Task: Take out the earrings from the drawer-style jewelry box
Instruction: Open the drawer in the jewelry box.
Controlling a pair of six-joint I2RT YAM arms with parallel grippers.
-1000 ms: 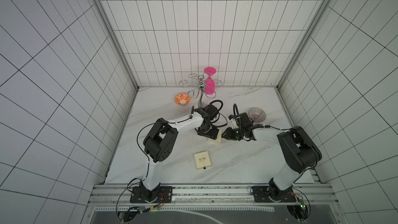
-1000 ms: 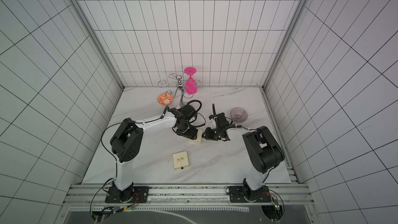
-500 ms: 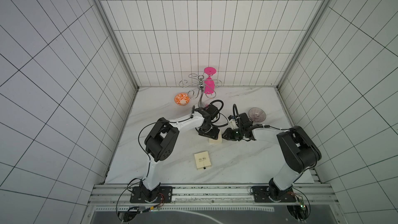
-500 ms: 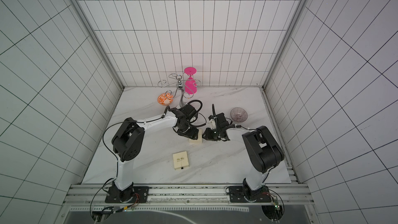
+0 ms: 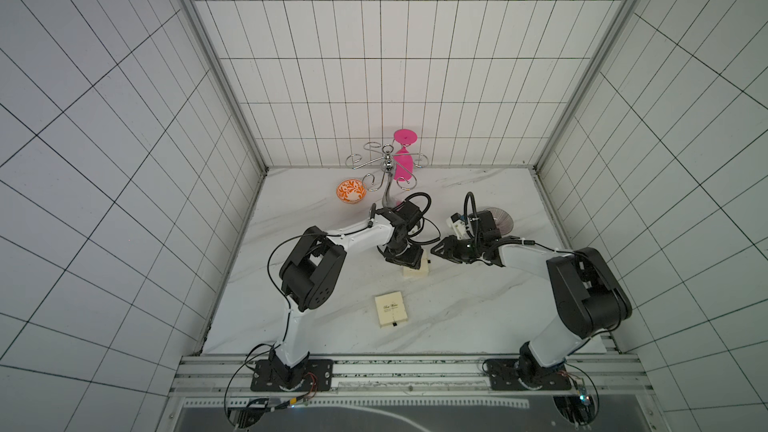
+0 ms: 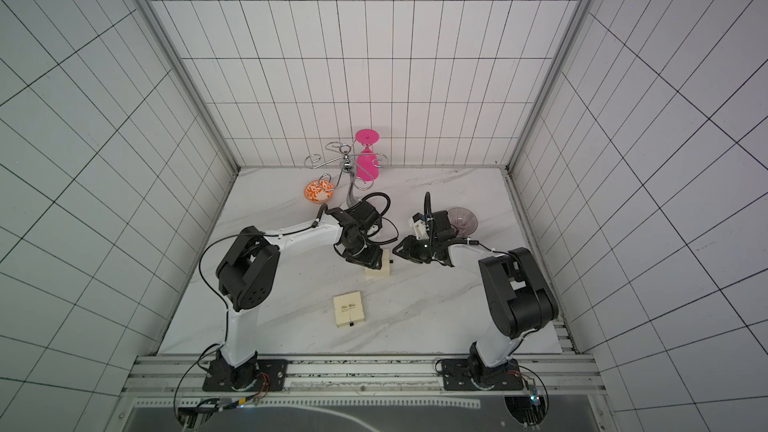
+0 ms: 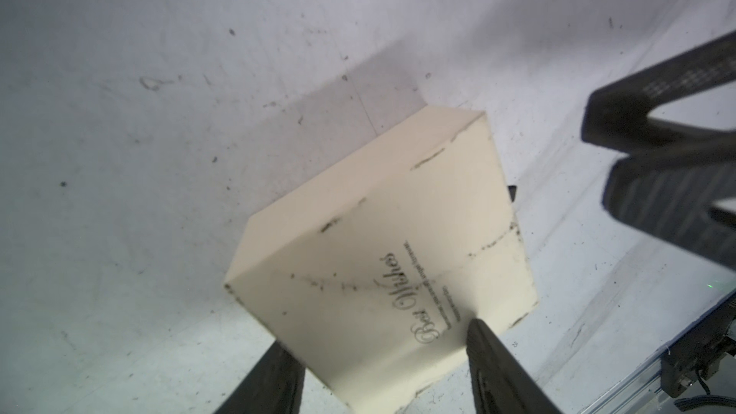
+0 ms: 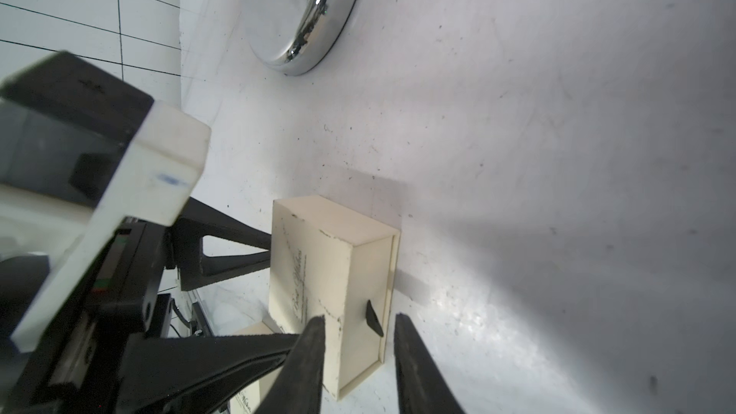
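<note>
At the front of the surface [image 5: 478,317] the near box [image 5: 390,309] lies alone, its drawer shut. Farther in, the left hand [image 7: 376,334] grasps the far box [image 5: 416,274] by two opposite sides. Its wrist view cuts off the fingers, and from above the hand hides much of this box. The right hand [image 5: 433,249] is released, one finger on each side of the black tab [image 8: 373,318], not touching it. This drawer looks shut too. The earrings show in no view, so I cannot tell where they lie. At the back stand a bowl [image 5: 351,192] and a wire stand [image 5: 388,168] with a pink glass [image 5: 404,160]. The right arm half covers a clear dish [image 5: 505,222].
</note>
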